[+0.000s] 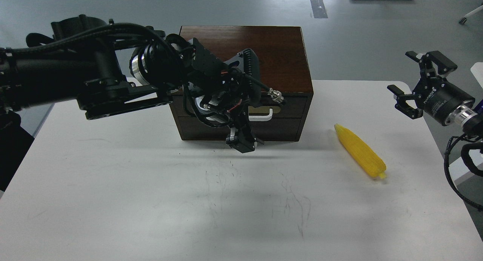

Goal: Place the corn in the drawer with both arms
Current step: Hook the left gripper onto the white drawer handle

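Observation:
The yellow corn [360,151] lies on the white table to the right of the cabinet, pointed end toward the back. The dark brown cabinet's drawer [286,106] is closed; its white bar handle [261,116] is partly hidden by my left gripper. My left gripper [247,104] hangs right in front of the drawer face at the handle, open, one finger above and one below it. Whether it touches the handle I cannot tell. My right gripper [415,81] is open and empty, raised at the table's right edge, well behind and to the right of the corn.
The cabinet [260,45] stands at the table's back middle. The white table [151,200] reaches forward and to both sides. A cable loop [458,155] hangs off my right arm by the table's right edge.

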`<state>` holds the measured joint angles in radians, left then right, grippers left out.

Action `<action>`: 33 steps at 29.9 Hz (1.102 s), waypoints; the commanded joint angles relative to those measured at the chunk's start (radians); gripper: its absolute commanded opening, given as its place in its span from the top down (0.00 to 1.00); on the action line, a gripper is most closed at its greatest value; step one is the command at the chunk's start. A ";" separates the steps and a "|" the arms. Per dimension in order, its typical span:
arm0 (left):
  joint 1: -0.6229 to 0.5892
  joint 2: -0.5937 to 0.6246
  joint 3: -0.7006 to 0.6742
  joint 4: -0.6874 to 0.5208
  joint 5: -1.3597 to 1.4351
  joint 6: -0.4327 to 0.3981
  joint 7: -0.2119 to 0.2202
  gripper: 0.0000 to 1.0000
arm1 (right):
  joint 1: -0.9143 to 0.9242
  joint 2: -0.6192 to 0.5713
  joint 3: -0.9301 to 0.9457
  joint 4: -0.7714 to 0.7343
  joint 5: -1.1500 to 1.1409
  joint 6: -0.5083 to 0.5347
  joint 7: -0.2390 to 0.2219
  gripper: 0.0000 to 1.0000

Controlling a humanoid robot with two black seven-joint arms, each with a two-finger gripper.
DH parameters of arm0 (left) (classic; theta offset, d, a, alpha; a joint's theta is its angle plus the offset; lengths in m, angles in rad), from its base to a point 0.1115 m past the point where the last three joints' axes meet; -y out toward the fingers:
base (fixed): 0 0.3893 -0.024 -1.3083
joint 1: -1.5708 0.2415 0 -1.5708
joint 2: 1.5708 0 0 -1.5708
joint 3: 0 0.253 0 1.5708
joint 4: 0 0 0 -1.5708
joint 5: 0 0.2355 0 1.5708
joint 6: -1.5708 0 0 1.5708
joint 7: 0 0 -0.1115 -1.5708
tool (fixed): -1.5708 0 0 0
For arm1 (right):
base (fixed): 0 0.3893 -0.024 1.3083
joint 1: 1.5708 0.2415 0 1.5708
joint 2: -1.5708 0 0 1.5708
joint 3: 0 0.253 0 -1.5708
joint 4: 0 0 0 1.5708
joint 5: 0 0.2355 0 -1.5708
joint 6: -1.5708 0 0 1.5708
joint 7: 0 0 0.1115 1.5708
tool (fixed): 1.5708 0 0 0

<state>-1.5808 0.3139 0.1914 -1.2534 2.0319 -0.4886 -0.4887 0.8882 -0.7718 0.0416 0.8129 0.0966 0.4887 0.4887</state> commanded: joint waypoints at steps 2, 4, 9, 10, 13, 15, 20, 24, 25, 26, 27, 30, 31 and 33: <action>-0.010 -0.022 0.010 0.035 0.001 0.000 0.000 0.02 | 0.000 -0.001 0.001 0.000 0.000 0.000 0.000 0.00; -0.010 -0.027 0.013 0.043 0.001 0.000 0.000 0.02 | 0.000 -0.001 0.001 -0.001 0.000 0.000 0.000 0.00; -0.010 -0.030 0.040 0.060 0.001 0.000 0.000 0.02 | 0.000 -0.001 0.001 -0.012 0.000 0.000 0.000 0.00; -0.008 -0.032 0.049 0.063 0.001 0.000 0.000 0.02 | 0.000 -0.001 0.001 -0.012 0.000 0.000 0.000 0.00; -0.005 -0.041 0.060 0.086 0.001 0.000 0.000 0.02 | 0.000 -0.001 0.001 -0.012 0.002 0.000 0.000 0.00; -0.002 -0.042 0.062 0.088 0.001 0.000 0.000 0.02 | 0.000 -0.001 0.004 -0.011 0.002 0.000 0.000 0.00; 0.004 -0.053 0.063 0.088 0.001 0.000 0.000 0.02 | -0.002 -0.003 0.009 -0.012 0.002 0.000 0.000 0.00; 0.005 -0.056 0.077 0.088 0.001 0.000 0.000 0.02 | -0.002 -0.003 0.009 -0.012 0.002 0.000 0.000 0.00; 0.007 -0.056 0.080 0.088 0.001 0.000 0.000 0.02 | -0.002 -0.003 0.009 -0.012 0.002 0.000 0.000 0.00; 0.007 -0.056 0.082 0.088 0.001 0.000 0.000 0.02 | -0.002 -0.003 0.009 -0.012 0.000 0.000 0.000 0.00; 0.007 -0.056 0.085 0.088 0.001 0.000 0.000 0.02 | -0.002 -0.003 0.009 -0.012 0.002 0.000 0.000 0.00; 0.007 -0.055 0.095 0.089 0.001 0.000 0.000 0.02 | -0.002 -0.003 0.012 -0.012 0.002 0.000 0.000 0.00; 0.007 -0.055 0.097 0.088 0.001 0.000 0.000 0.02 | -0.003 -0.003 0.014 -0.012 0.002 0.000 0.000 0.00; 0.009 -0.053 0.099 0.089 0.001 0.000 0.000 0.02 | -0.002 -0.003 0.012 -0.012 0.002 0.000 0.000 0.00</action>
<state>-1.5735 0.2583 0.2861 -1.1653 2.0326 -0.4887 -0.4886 0.8863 -0.7747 0.0539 0.8007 0.0982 0.4887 0.4887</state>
